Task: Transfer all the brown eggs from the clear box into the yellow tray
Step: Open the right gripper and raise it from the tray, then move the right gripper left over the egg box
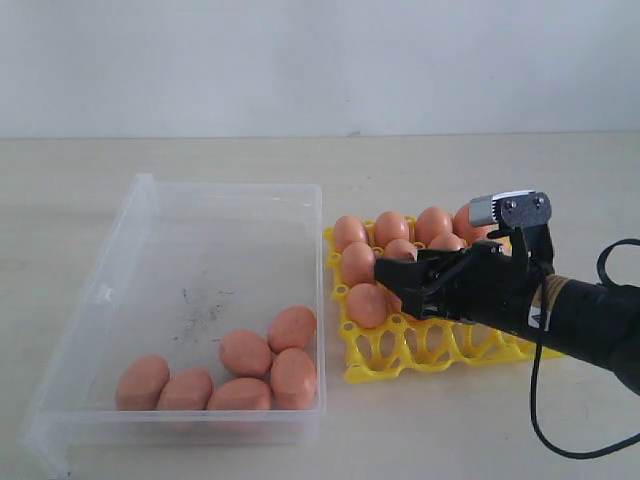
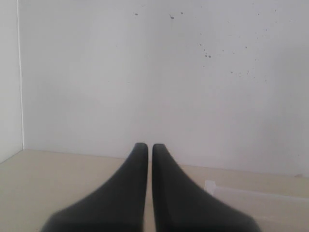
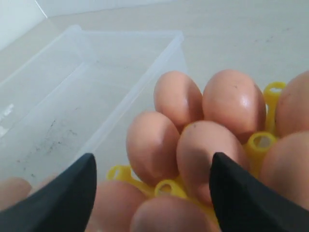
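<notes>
Several brown eggs (image 1: 245, 352) lie at the front of the clear box (image 1: 140, 200), on the left. To its right, the yellow tray (image 1: 380, 370) holds several more eggs (image 1: 350, 232) in its back and left cups. My right gripper (image 1: 400, 285) hovers low over the tray's left part, open. In the right wrist view its jaws (image 3: 153, 164) stand wide apart. An egg (image 3: 164, 215) sits in a cup below them, and neither finger touches it. My left gripper (image 2: 150, 147) is shut with nothing between its fingers. It is out of the exterior view.
The tray's front row of cups (image 1: 440, 345) stands open. Dark smudges (image 1: 200, 310) mark the box floor. A corner of the clear box (image 2: 212, 186) shows in the left wrist view. The box wall (image 3: 145, 82) runs right beside the tray (image 3: 118, 171).
</notes>
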Action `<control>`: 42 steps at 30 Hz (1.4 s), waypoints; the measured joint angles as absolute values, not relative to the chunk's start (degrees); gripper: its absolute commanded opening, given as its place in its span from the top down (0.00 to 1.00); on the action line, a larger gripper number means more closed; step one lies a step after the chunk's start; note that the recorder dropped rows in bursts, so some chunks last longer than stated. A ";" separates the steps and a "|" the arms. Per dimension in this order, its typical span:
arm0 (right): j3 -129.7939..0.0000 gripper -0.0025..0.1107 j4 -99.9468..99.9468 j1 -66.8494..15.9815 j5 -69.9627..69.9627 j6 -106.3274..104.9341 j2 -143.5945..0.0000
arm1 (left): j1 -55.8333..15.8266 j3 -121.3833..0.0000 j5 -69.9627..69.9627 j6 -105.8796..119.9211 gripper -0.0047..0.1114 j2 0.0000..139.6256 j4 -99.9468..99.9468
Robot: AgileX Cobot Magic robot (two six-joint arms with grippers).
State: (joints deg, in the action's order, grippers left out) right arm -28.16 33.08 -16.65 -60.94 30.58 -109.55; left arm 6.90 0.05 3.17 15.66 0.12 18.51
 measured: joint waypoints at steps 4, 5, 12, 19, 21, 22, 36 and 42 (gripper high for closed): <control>-28.06 0.44 32.26 -16.65 -58.53 30.58 -103.75 | 6.90 0.05 3.17 15.66 0.93 0.12 18.51; -28.06 0.44 31.98 -16.65 -57.64 30.58 -102.38 | 6.90 0.05 3.17 15.66 0.93 0.12 18.51; -28.06 0.97 37.90 -16.65 -54.33 35.11 -91.60 | 6.90 0.05 3.17 15.66 0.93 0.12 18.51; -36.10 0.98 64.52 -18.12 -49.96 54.71 -86.44 | 6.90 0.05 3.17 15.66 0.93 0.12 18.51; -40.47 0.98 73.62 -21.25 -41.46 62.79 -86.44 | 6.90 0.05 3.17 15.66 0.93 0.12 18.51; -42.73 0.98 78.95 -23.38 -36.45 67.34 -86.44 | 6.90 0.05 3.17 15.66 0.93 0.12 18.51; -61.19 0.98 99.70 -43.43 7.09 91.77 -98.79 | 6.90 0.05 3.17 15.66 0.93 0.12 18.51; -61.66 0.98 66.35 -43.43 42.81 42.66 -95.90 | 6.90 0.05 3.17 15.66 0.93 0.12 18.51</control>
